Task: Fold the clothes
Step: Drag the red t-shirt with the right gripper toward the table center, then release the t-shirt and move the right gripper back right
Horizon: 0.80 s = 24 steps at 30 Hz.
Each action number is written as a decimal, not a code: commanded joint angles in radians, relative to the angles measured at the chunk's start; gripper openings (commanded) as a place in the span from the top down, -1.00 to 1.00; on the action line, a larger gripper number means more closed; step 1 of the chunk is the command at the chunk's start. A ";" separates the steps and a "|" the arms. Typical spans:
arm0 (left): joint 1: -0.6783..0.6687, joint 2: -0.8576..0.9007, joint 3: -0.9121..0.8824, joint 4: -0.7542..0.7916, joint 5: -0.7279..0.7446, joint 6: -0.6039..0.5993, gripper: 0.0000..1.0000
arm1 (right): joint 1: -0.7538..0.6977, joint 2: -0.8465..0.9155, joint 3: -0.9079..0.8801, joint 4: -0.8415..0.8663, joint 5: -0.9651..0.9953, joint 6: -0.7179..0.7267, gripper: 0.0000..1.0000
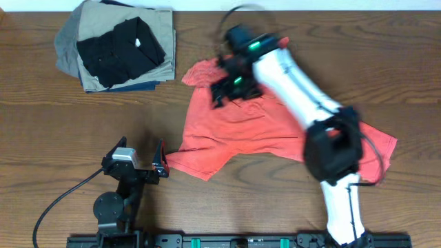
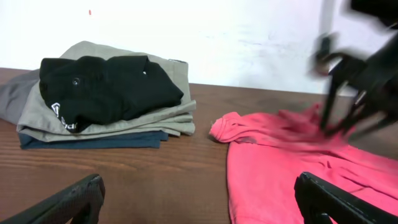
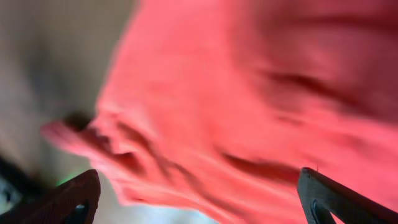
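The clothes are a coral-red T-shirt point(image 1: 234, 131) lying crumpled and partly spread on the wooden table, also seen in the left wrist view point(image 2: 280, 162). My right gripper point(image 1: 227, 89) hovers over the shirt's far left part, near the bunched sleeve. Its jaws stand wide open in the right wrist view point(image 3: 199, 196), with the blurred red shirt point(image 3: 249, 93) below them and nothing between them. My left gripper point(image 1: 140, 157) rests low at the front left, just left of the shirt's near corner. It is open and empty point(image 2: 199, 199).
A stack of folded garments point(image 1: 120, 48), black on khaki, grey and navy, sits at the back left point(image 2: 106, 99). The right arm point(image 1: 303, 96) crosses above the shirt's right half. A black cable point(image 1: 62, 200) trails at the front left.
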 commanded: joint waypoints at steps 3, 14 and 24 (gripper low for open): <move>-0.003 -0.001 -0.020 -0.029 0.024 0.006 -0.95 | -0.206 -0.154 0.014 -0.080 0.070 0.027 -0.99; -0.003 -0.001 -0.020 -0.028 0.024 0.006 -0.96 | -0.630 -0.281 0.004 -0.358 0.078 0.103 -0.71; -0.003 -0.001 -0.020 -0.029 0.024 0.006 -0.96 | -0.840 -0.672 -0.366 -0.244 0.139 0.177 -0.84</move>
